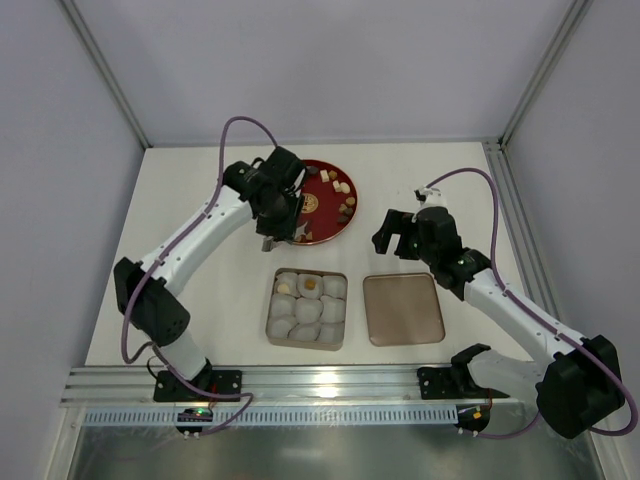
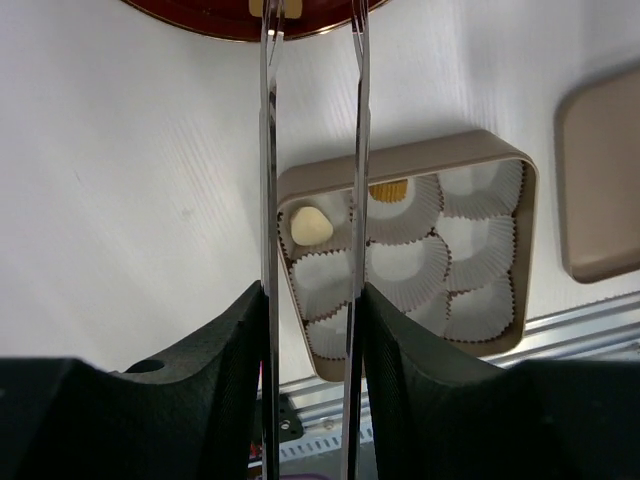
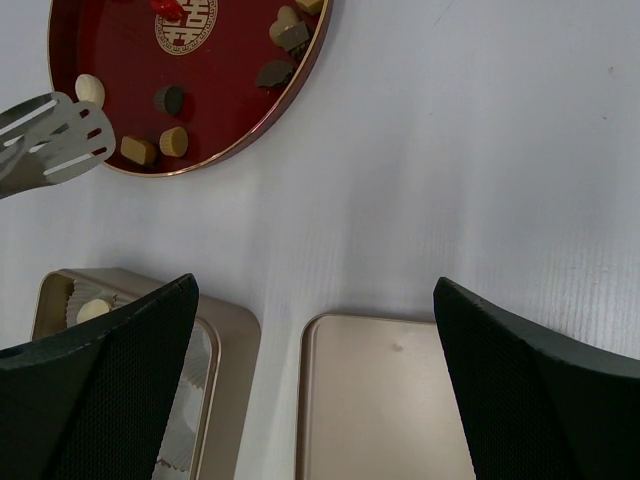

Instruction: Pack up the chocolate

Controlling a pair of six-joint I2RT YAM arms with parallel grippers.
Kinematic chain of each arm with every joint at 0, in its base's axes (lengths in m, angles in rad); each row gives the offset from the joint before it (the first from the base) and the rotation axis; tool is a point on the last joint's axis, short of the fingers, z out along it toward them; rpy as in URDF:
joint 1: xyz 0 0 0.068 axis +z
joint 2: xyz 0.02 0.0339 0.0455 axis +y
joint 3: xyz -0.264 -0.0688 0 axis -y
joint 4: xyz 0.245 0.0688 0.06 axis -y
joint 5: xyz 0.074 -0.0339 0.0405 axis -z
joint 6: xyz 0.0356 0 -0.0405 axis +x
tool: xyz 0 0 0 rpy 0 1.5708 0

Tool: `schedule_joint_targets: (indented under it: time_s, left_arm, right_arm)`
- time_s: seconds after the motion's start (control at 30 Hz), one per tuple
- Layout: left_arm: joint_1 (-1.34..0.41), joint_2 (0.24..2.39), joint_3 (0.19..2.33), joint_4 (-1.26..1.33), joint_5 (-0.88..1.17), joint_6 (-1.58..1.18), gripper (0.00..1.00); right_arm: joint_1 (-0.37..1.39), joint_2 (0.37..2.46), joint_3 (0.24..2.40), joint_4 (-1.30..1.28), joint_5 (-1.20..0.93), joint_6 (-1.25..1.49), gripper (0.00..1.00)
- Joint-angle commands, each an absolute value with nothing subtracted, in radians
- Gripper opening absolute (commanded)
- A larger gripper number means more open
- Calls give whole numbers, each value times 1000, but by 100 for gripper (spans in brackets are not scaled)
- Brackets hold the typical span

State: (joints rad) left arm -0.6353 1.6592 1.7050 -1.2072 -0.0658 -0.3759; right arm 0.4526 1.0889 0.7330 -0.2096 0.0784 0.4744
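Small chocolates, dark [image 3: 169,99], tan [image 3: 138,150] and cream [image 3: 89,88], lie on the red plate [image 3: 120,70] [image 1: 330,178]. A cream piece [image 2: 311,226] and a tan piece [image 2: 388,190] sit in paper cups of the gold box [image 2: 400,158] [image 1: 306,308]. My left gripper [image 2: 312,300] [image 1: 283,215] is shut on metal tongs [image 2: 268,150], whose blades stand apart. Their slotted tips [image 3: 55,145] hover at the plate's near edge. My right gripper [image 3: 315,290] [image 1: 400,235] is open and empty above the table, right of the plate.
The gold lid [image 1: 402,308] [image 3: 400,400] lies flat to the right of the box. The plate has a gold emblem [image 3: 185,25] in its middle. An aluminium rail [image 1: 300,385] runs along the near table edge. White walls enclose the table.
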Motion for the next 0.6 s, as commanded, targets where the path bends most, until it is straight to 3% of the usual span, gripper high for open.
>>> schedule_joint_targets:
  time_s: [0.0,0.57]
  left_arm:
    - [-612,1728,1778,-1177,-87,-324,40]
    - [-568,1908,1875,-1146,-63,-311,38]
  right_arm:
    - [459,1081,742,-173,75,474,100]
    - [457,1074,738,-178,71,471,100]
